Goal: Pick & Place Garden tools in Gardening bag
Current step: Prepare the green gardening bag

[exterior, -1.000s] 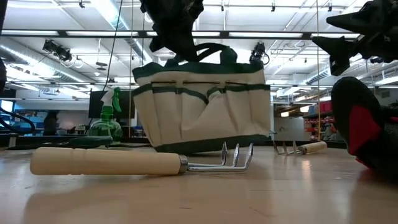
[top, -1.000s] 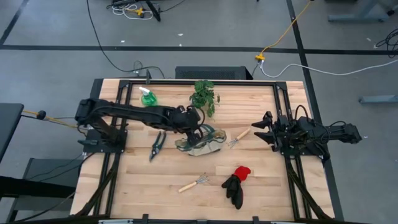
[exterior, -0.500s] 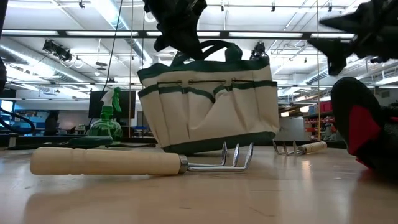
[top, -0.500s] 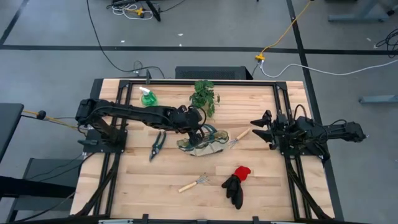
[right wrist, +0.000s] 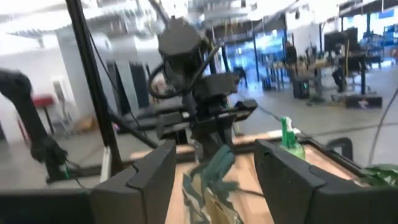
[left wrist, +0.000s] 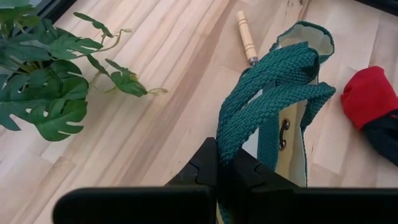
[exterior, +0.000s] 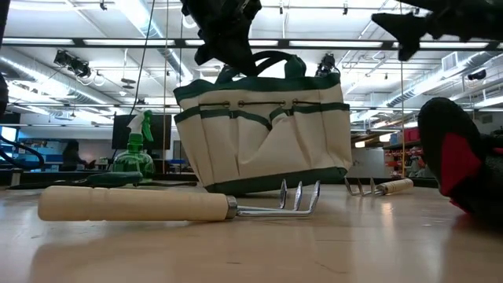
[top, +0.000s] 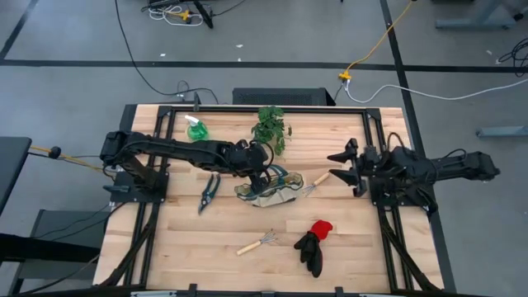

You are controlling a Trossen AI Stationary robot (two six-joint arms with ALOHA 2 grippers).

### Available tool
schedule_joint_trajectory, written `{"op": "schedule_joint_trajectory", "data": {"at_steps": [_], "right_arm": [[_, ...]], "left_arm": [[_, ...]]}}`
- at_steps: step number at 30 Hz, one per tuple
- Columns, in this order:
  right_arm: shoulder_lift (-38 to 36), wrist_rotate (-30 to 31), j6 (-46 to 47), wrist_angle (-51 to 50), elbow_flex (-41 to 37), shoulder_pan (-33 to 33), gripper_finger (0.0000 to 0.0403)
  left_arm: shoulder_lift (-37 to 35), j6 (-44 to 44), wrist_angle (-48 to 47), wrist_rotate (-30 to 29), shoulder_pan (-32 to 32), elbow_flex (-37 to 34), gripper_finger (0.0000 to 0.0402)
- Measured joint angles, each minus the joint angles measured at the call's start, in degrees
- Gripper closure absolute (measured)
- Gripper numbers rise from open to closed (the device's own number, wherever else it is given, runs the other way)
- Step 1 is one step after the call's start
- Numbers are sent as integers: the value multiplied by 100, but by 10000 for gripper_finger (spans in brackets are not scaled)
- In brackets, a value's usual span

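The cream gardening bag (top: 270, 188) with green trim stands mid-table, slightly tilted in the low view (exterior: 263, 137). My left gripper (top: 262, 167) is above it, shut on its green handles (left wrist: 267, 93). My right gripper (top: 340, 165) is open and empty, raised to the bag's right, and shows at the top of the low view (exterior: 416, 20). One wooden-handled rake (top: 316, 181) lies just right of the bag. The other rake (top: 257, 243) and the red-and-black gloves (top: 314, 240) lie near the front. The shears (top: 209, 191) lie left of the bag, and the spray bottle (top: 196, 129) stands at the far left. My left gripper pinches both green handle straps together near their top (left wrist: 231, 134) between its two fingers. It comes from above and from the table's left. The straps bow out loosely from the fingers down to the bag's rim (left wrist: 305, 37). The bag hangs tilted below, its base at the table.
A leafy plant (top: 270, 128) stands at the far edge behind the bag. Black rail frames run along the table's left and right sides. Bare wood lies between the bag and the front rake.
My left gripper has pulled the handles a little toward the table's right, and the bag has shifted that way and tipped slightly, then held still. My right gripper has risen and moved a little toward the bag, staying open.
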Motion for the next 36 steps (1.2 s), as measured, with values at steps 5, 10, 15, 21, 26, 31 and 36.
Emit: {"op": "schedule_joint_trajectory", "data": {"at_steps": [5,10,15,21,26,31,36], "right_arm": [[886,158,-115,-809,864,0,183],[1643,299,-230,-1410,1536,0,183],[2198,304,-247,-1695,1997,0,183],[2795,697,-394,-2546,2583,0,183],[3145,796,-525,-2865,2946,-2,183],[3360,798,-525,-3087,3298,-2,186],[3704,897,-529,-3831,3782,-13,206]], "left_arm": [[-2,0,0,-2,-3,0,391],[-2,0,0,1,-10,0,390],[-9,45,2,1,-14,2,390],[-11,132,4,1,-14,2,390],[-11,138,37,-1,-14,2,390],[-11,196,114,1,-12,4,390],[-11,199,134,-3,-12,4,390]]}}
